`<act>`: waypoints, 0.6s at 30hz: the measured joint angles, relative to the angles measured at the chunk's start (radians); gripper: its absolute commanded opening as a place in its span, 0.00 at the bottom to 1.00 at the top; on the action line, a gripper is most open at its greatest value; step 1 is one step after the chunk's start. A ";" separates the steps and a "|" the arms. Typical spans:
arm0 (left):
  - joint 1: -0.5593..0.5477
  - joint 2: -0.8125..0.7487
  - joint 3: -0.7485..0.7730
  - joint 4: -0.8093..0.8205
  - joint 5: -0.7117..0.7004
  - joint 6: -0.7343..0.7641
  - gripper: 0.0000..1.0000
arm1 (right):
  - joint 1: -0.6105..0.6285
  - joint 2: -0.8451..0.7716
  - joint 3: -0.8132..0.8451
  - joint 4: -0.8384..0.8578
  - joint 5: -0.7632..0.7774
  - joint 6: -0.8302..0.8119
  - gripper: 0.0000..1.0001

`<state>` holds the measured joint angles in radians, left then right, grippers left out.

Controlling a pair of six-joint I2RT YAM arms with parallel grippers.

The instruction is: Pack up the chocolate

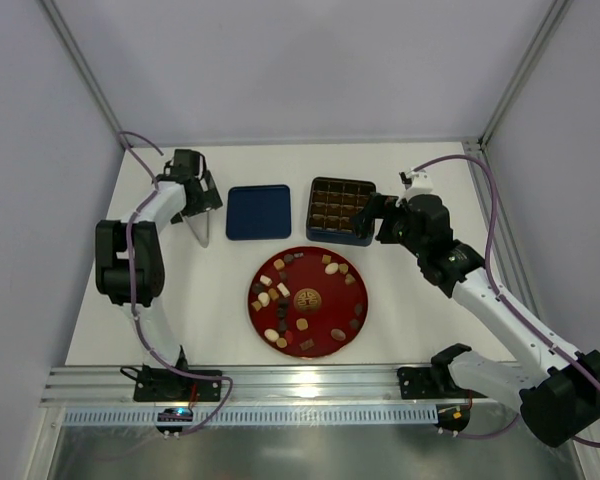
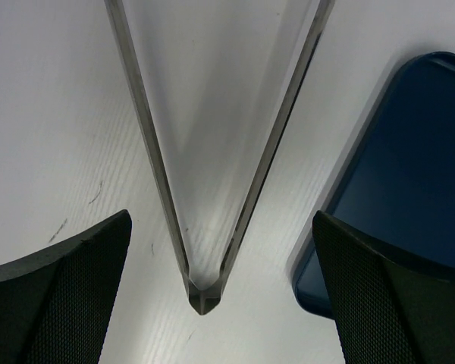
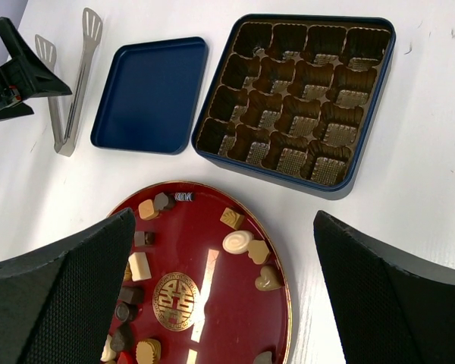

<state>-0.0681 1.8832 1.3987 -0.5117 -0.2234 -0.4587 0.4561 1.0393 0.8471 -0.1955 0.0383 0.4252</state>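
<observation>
Toward the counter's near edge, at its middle, one red plate (image 3: pixel 193 227) carries all the chocolate (image 3: pixel 236 242): some twenty-odd brown, tan and cream pieces, too crowded to count exactly. Nearer the far edge sit one blue tin (image 3: pixel 273 176) with sixteen cells and, just left of it, one blue lid (image 3: pixel 152 95). By the far-left corner lies one pair of tongs (image 2: pixel 202 292), arms splayed, between the left gripper's (image 2: pixel 221 214) wide-spread fingers. The right gripper (image 3: pixel 224 214) is likewise spread, holding nothing.
</observation>
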 measured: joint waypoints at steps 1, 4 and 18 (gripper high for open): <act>0.004 0.014 0.008 0.000 0.001 0.001 1.00 | 0.000 0.000 0.000 0.000 -0.001 0.000 1.00; 0.018 0.051 0.031 -0.001 0.002 0.009 1.00 | 0.000 -0.001 0.000 -0.001 -0.002 -0.001 1.00; 0.032 0.158 0.080 -0.002 0.006 0.049 0.99 | 0.000 -0.001 0.000 -0.005 -0.002 -0.001 1.00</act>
<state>-0.0360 2.0415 1.4788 -0.5137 -0.2169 -0.4095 0.4561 1.0382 0.8471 -0.2001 0.0368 0.4240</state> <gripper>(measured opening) 0.996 0.996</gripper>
